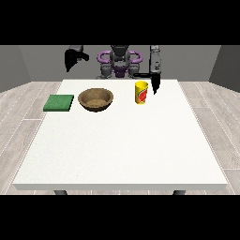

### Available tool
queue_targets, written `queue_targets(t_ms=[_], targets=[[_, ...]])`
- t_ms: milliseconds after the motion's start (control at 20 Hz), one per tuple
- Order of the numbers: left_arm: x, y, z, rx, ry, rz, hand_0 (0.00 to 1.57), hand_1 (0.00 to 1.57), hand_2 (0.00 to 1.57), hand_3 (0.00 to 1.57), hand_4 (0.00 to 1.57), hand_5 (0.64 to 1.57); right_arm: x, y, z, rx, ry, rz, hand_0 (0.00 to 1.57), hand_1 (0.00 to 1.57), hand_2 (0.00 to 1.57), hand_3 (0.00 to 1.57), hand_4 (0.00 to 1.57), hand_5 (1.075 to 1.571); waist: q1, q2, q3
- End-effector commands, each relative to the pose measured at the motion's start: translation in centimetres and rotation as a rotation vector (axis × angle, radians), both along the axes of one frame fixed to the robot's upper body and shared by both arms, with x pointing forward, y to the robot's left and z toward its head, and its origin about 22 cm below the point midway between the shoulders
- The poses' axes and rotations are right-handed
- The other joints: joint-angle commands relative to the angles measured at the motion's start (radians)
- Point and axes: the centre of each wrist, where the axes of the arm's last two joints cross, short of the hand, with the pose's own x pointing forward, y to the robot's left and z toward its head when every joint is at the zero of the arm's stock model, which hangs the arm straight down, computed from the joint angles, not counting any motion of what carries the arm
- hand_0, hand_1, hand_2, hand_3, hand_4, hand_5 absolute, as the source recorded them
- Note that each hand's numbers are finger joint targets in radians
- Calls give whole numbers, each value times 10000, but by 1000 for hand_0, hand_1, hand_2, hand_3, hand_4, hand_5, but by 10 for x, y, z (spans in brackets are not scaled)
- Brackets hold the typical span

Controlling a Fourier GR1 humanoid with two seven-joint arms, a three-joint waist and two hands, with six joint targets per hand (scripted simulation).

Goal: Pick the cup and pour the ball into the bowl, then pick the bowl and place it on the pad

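A yellow cup [141,93] with a red label stands upright on the white table [122,145], right of centre at the far side. The ball does not show. A brown bowl [95,99] sits to the cup's left. Further left lies a flat green pad [59,102] near the table's left edge. The hand at the view's right [154,83] hangs just beside the cup's right side, fingers pointing down and straight, thumb sticking out toward the cup's rim. The hand at the view's left [72,57] is raised above the table's far left corner, holding nothing.
The robot's torso [119,63] stands behind the far edge. The near half of the table is bare white surface. Wooden floor surrounds the table.
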Motion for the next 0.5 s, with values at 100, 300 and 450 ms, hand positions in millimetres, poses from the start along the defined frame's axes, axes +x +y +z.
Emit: queue_targets(t_ms=[100, 300, 450], targets=[[2, -5, -24, 17, 145, 241, 0, 0, 0, 0, 0, 1528, 3, -12, -5, 80, -120, -95, 0, 0, 351, 569, 641, 1566, -219, -12, 1], [24, 5, -13, 62, -18, 265, 0, 0, 0, 0, 0, 1526, 9, -24, 5, -139, -35, -11, 0, 0, 350, 521, 632, 1566, -288, 180, 0], [23, 15, -24, -339, -475, 535, 0, 0, 0, 0, 0, 1531, 9, -26, 17, -146, -653, 119, 0, 0, 373, 554, 623, 1567, -495, 720, -2]])
